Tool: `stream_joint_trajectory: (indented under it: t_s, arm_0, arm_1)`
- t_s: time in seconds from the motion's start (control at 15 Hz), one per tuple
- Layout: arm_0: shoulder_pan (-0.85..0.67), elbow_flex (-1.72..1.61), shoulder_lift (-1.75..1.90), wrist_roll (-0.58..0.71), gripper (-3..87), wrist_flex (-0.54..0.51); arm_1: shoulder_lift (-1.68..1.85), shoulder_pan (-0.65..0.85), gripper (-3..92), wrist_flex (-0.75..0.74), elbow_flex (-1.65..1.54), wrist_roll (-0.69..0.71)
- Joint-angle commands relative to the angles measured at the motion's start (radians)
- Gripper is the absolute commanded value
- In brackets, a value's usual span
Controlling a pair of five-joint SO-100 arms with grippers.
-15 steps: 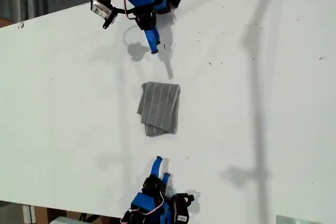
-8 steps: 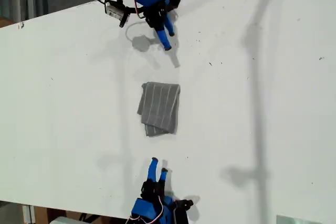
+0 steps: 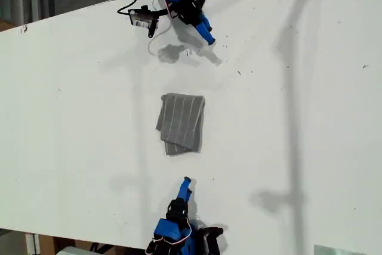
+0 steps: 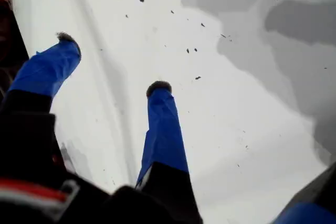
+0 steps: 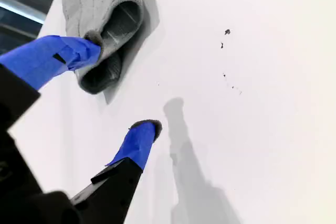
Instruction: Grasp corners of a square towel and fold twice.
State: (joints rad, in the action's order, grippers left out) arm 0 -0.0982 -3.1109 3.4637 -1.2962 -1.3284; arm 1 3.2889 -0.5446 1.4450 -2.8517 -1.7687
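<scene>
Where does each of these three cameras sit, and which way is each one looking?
Exterior view: high up, looking down on the white table with the folded towel in the middle; both arms show, one at this view's top edge, one at its bottom edge.
First wrist view: rides my first gripper, looking along its open fingers at bare, speckled table.
Second wrist view: rides my second gripper, looking past its open fingers at the towel.
Shared: the towel shows in the exterior and second wrist views.
</scene>
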Motion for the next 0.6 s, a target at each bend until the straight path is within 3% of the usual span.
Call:
stream_joint_trajectory:
  t_s: [0.0, 0.13, 0.53]
  arm_0:
    - [0.023, -0.006, 0.003, 0.121, 27.5, 0.017]
    - [0.020, -0.008, 0.003, 0.239, 26.8, 0.021]
    - [0.020, -0.008, 0.003, 0.236, 24.1, 0.021]
  arm_1:
    - [-0.002, 0.005, 29.7, 0.009, 0.023, 0.003]
    - [-0.002, 0.015, 29.7, 0.009, 0.023, 0.003]
    - [-0.002, 0.029, 29.7, 0.009, 0.023, 0.003]
